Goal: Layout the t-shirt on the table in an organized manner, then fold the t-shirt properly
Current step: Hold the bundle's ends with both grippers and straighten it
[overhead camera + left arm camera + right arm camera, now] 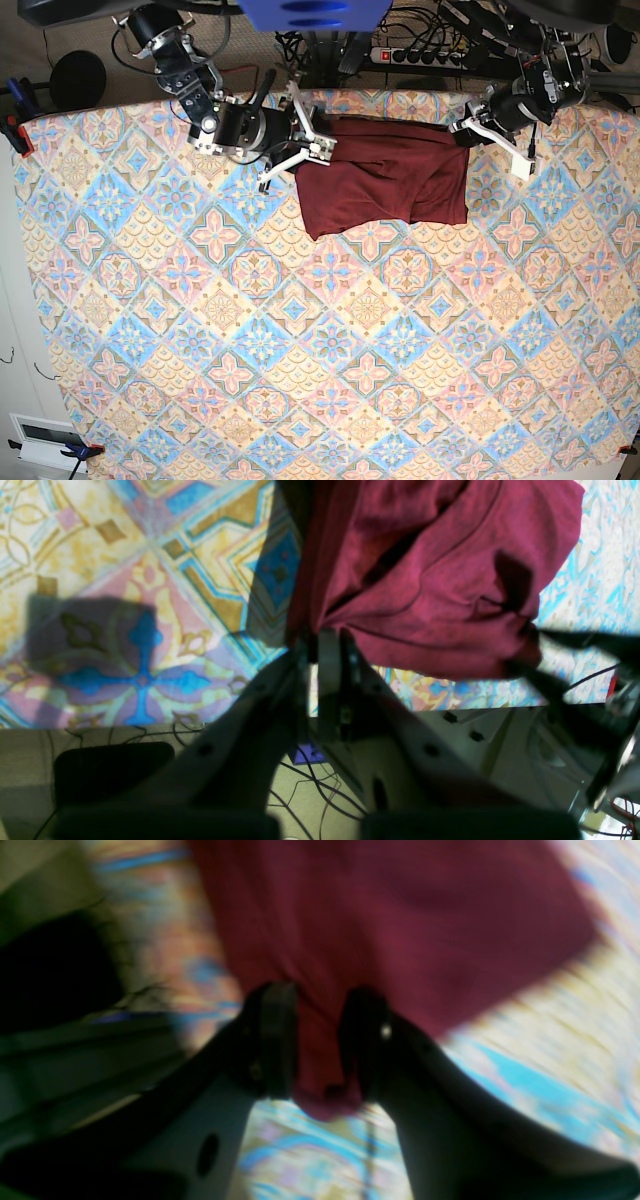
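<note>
Right arm: enters the base view from 11 o'clock, black jointed links angled down toward centre. Right gripper points toward 3 o'clock at the t-shirt's near corner. In the right wrist view the right gripper has two dark pads standing part-way apart, with a bunched fold of maroon cloth between them; a rounded lump of fabric hangs below the pads.

T-shirt: dark red soft knit, plain, lying as a roughly rectangular slab at 12 o'clock on the table, between both grippers; lower edge slants, surface shows shallow folds and creases.

Left arm: enters from 1 o'clock, links folded back, left gripper at the shirt's upper corner. In the left wrist view the left gripper has black fingers drawn together, clamped on a gathered edge of the t-shirt.

Table: flat, covered in pastel cloth of blue, pink and yellow diamond tiles with floral motifs.
</note>
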### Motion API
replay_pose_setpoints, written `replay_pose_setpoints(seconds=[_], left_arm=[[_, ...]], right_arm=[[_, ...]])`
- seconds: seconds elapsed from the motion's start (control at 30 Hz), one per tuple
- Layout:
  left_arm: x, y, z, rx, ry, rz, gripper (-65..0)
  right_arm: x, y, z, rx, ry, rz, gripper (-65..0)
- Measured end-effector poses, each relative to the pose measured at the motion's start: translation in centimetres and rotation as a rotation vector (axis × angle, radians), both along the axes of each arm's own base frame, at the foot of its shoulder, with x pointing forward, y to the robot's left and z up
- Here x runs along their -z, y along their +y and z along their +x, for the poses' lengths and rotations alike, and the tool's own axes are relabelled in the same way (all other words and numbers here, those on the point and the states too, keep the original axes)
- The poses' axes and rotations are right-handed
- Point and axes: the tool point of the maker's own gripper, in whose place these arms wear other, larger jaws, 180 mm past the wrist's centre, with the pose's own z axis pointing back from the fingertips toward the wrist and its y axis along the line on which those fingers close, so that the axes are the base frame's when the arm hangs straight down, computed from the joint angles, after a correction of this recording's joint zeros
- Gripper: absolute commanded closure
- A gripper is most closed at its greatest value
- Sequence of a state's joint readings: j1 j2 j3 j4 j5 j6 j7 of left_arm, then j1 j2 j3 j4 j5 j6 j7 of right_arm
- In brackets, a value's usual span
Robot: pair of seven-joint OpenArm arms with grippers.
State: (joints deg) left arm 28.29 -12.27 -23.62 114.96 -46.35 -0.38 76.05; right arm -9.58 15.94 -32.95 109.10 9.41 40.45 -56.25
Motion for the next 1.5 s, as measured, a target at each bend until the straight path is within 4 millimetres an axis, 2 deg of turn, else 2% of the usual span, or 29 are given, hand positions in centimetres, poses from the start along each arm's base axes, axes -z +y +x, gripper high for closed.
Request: replay_pose_setpoints(seconds=[0.17,0.23,0.37,0.5,0.57,0.7,0.83,0.97,1.07,1.17,1.37,1.5], left_arm=[[0.0,-0.1,0.0,0.002,0.002,-0.004,0.0],[0.1,-0.2,-0.2,0.008,0.012,-0.006,0.0],[0.2,-0.1,-0.4,0.008,0.018,-0.005,0.0],[-0.1,0.7,-0.3,0.020,0.013,0.023,0.0],[-0.1,0.6,-0.2,0.018,0.010,0.019,0.0],[-0.1,0.6,-0.2,0.018,0.010,0.018,0.0],[-0.1,0.6,-0.2,0.019,0.012,0.018,0.0],[0.0,0.6,-0.3,0.021,0.014,0.018,0.0],[0.5,-0.4,-1.5,0.110,0.085,0.020,0.0],[0.7,-1.9,-1.7,0.167,0.093,-0.001,0.0],[0.3,0.3,-1.3,0.111,0.082,0.039,0.0],[0.2,0.6,-1.1,0.099,0.073,0.043,0.0]], right_arm=[[1.5,-4.7,0.3,0.002,-0.001,-0.159,-18.8],[1.6,-5.2,0.2,-0.002,-0.001,-0.170,-18.8],[0.5,-4.9,1.2,0.024,-0.029,-0.131,-18.8],[-0.1,-7.2,3.3,0.103,-0.071,-0.176,-18.8],[-0.2,-7.6,3.6,0.128,-0.072,-0.176,-18.8],[-0.9,-6.5,4.3,0.159,-0.079,-0.116,-18.8],[-1.0,-6.8,4.4,0.175,-0.072,-0.111,-18.8],[-2.6,-4.5,5.0,0.196,-0.053,0.034,-18.8],[-4.1,-3.0,6.2,0.197,-0.074,0.111,-18.8],[-5.0,-2.8,7.4,0.207,-0.106,0.119,-18.8],[-5.8,-2.6,8.4,0.203,-0.134,0.125,-18.8],[-5.6,-2.7,8.2,0.203,-0.128,0.123,-18.8]])
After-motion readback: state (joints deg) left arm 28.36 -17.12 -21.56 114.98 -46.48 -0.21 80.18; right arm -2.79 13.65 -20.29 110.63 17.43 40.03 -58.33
